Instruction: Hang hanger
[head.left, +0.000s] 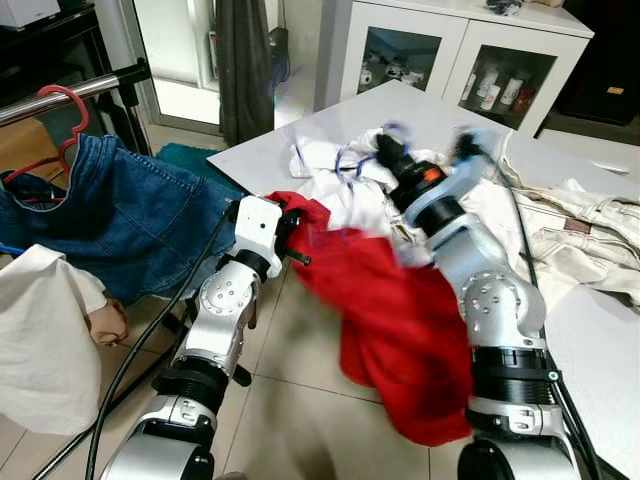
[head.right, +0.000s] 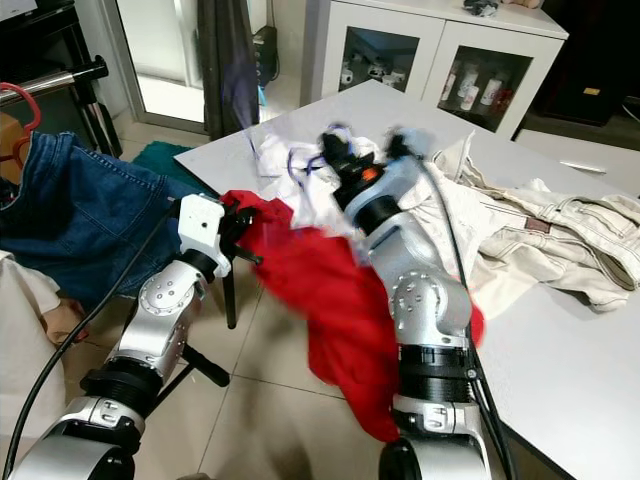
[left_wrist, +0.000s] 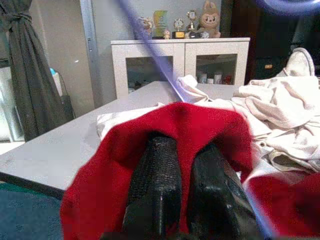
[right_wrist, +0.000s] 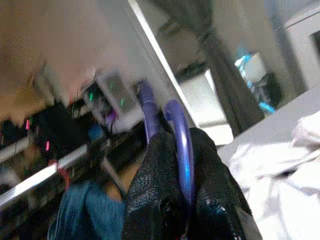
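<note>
The red garment (head.left: 400, 330) is pinched by the left gripper (left_wrist: 182, 165) beside the table (head.left: 300, 140), while the purple hanger (right_wrist: 180, 140) is clamped in the right gripper (right_wrist: 172, 150) above the white laundry (head.left: 340, 165). Cloth could slip off or snag if the hanger is swung too quickly toward the rail (head.left: 70, 95). Bottles are seen inside the glass-fronted cabinet (head.left: 450, 50).

A plain red garment (head.left: 400, 320), a purple hanger (right_wrist: 181, 135), blue denim (head.left: 130, 215), and black fingers (left_wrist: 155, 195).
</note>
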